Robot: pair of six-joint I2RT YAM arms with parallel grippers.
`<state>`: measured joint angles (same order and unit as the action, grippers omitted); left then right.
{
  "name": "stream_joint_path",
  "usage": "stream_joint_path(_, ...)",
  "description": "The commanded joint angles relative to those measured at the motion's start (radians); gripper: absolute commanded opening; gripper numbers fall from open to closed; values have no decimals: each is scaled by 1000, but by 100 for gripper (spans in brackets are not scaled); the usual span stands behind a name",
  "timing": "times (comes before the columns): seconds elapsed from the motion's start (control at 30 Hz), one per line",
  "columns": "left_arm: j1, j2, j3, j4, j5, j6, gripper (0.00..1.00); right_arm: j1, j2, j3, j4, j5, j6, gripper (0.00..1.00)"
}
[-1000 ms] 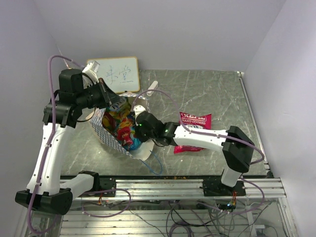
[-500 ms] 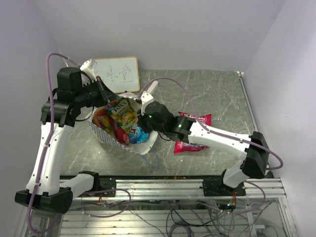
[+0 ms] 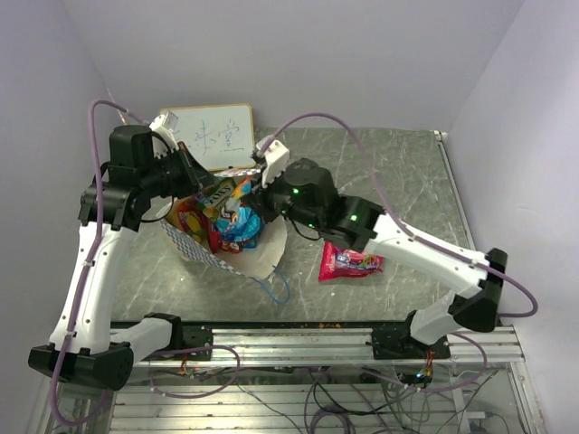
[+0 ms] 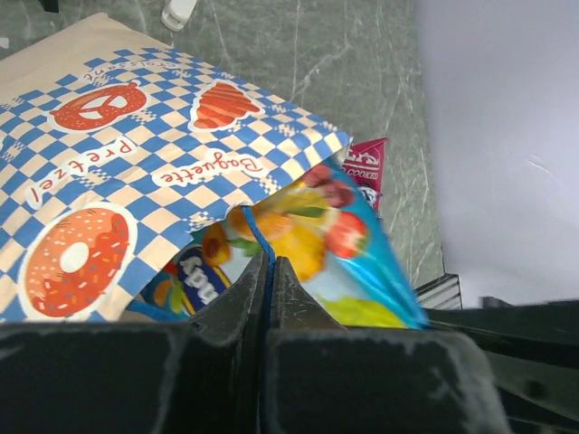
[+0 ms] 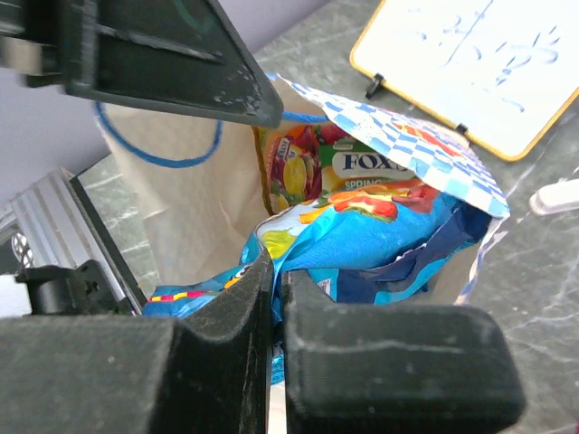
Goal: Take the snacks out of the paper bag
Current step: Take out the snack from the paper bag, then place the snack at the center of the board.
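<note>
**A:** From above, which step is this?

**B:** Mid-extraction. The paper bag [image 3: 267, 255] stands left of centre on the table [image 3: 407, 172], its mouth crowded with packets. One pink-red packet [image 3: 350, 262] already lies out on the table to its right. The left gripper [image 3: 201, 183] is at the bag's far rim. The right gripper [image 3: 255, 206] is rising out of the mouth by a blue packet [image 3: 241, 221]. I cannot tell from this view whether either pair of fingers is closed.

**A:** And the left wrist?

**B:** It settles its own. The fingers are pressed together on the thin blue cord handle [image 4: 251, 233], holding the checked side up. The right arm's grip doesn't show here.

**A:** The right wrist?

**B:** Only here is that grip visible. The fingers are together, pinching what looks like the blue packet's edge, raised at the bag's mouth. A green-yellow packet [image 5: 303, 172] stands behind it, with the writing board [image 5: 470, 63] beyond.

**A:** Next move?

**B:** I'd lift the blue packet clear of the rim while the handle stays held. Then carry it to bare table near the pink-red one and release. Several packets remain inside.
</note>
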<state>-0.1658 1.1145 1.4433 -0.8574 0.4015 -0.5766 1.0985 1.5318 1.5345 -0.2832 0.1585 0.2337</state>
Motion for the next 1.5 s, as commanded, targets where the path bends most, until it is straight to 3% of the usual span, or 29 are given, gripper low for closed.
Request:
stream_joint_path(0.0, -8, 7, 0, 25, -20, -9, 7, -2, -179, 58, 71, -24, -117, 0)
stream_joint_path(0.13, -8, 18, -6, 30, -23, -11, 7, -2, -280, 46, 7, 44, -166, 0)
stream_joint_path(0.3, -8, 35, 0, 29, -31, -4, 7, -2, -334, 98, -134, 244, -199, 0)
stream_joint_path(0.47, -8, 56, 15, 20, -26, 13, 7, -13, -377, 63, -260, 589, -95, 0)
stream_joint_path(0.6, -6, 70, 28, 12, -23, 27, 7, -65, -427, -42, -290, 698, 38, 0)
stream_joint_path(0.8, -6, 76, 35, 12, -14, 29, 7, -311, -427, -160, -296, 544, 201, 0)
stream_joint_path(0.9, -6, 73, 38, 8, -8, 31, 7, -405, -446, -252, -177, 398, 212, 0)
stream_joint_path(1.27, -6, 48, 30, -2, -14, 32, 7, -561, -428, -370, -94, 219, 288, 0)
stream_joint_path(1.47, -6, 48, 25, 3, -12, 32, 7, -579, -462, -443, -100, 203, 334, 0)
